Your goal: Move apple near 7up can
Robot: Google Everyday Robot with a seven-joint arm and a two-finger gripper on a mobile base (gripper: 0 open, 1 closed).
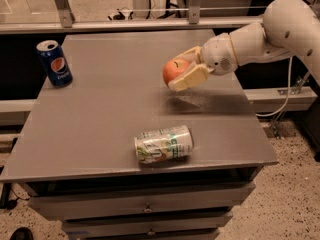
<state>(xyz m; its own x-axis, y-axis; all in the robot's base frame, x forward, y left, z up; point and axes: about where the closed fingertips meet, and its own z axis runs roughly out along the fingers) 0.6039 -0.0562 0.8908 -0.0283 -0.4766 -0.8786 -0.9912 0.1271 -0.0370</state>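
Pepsi can [54, 63] comes first as we read from the left: dark blue, upright, near the far left corner of the grey table [100, 124]. Further right and close to the near edge we find the 7up can [163, 144], white and green, lying on its side with its silver ends pointing left and right. Beneath that edge we see the drawers [145, 204] of the cabinet. Right of the middle and further back, the apple [174, 72] is off the surface, with its shadow on the tabletop just below it. We count it well apart from the 7up can, which lies nearer to us and a little to the left. The gripper [182, 68] has the apple clasped between its two pale fingers [192, 78], one on the far side of the fruit and one on the near side, spread only as wide as the apple itself. Behind it the white arm [270, 29] reaches in from the upper right
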